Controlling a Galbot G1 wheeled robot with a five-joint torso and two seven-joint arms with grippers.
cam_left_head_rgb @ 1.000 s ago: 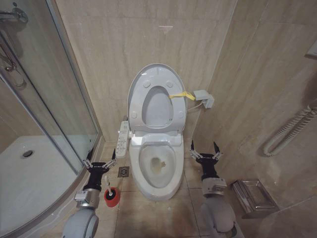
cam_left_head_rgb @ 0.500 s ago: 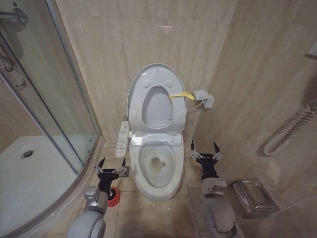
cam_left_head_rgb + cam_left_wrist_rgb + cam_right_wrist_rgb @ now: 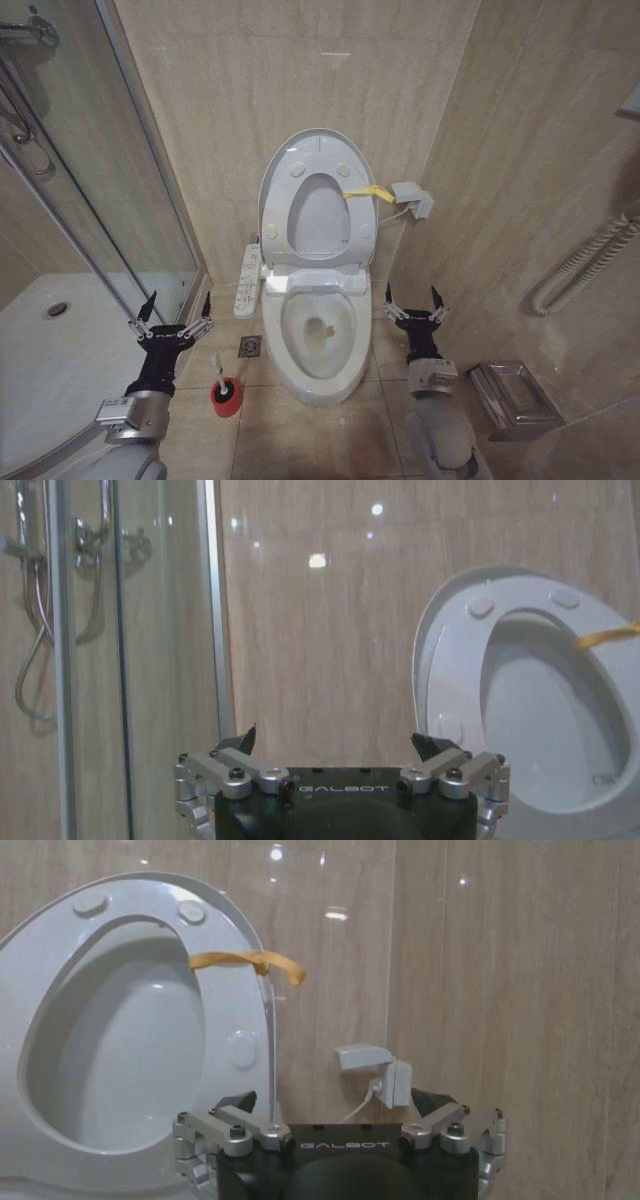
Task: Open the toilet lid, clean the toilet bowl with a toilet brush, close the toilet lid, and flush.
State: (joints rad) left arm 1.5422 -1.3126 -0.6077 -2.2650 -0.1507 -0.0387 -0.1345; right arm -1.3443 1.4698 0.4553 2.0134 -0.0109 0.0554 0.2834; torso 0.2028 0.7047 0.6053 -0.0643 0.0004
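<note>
Beige tiled bathroom, toilet lid (image 3: 318, 200) up; both grippers spread wide and empty, left gripper (image 3: 170, 318) at 9 o'clock of toilet bowl (image 3: 318, 335), right gripper (image 3: 411, 302) at 3; toilet brush (image 3: 225, 393) at 8.

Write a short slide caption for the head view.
Toilet lid raised, both grippers open beside the toilet bowl, toilet brush standing on the floor.

black fingers (image 3: 202, 305) | silver screwed knuckles | white GALBOT lettering | grey arms
</note>
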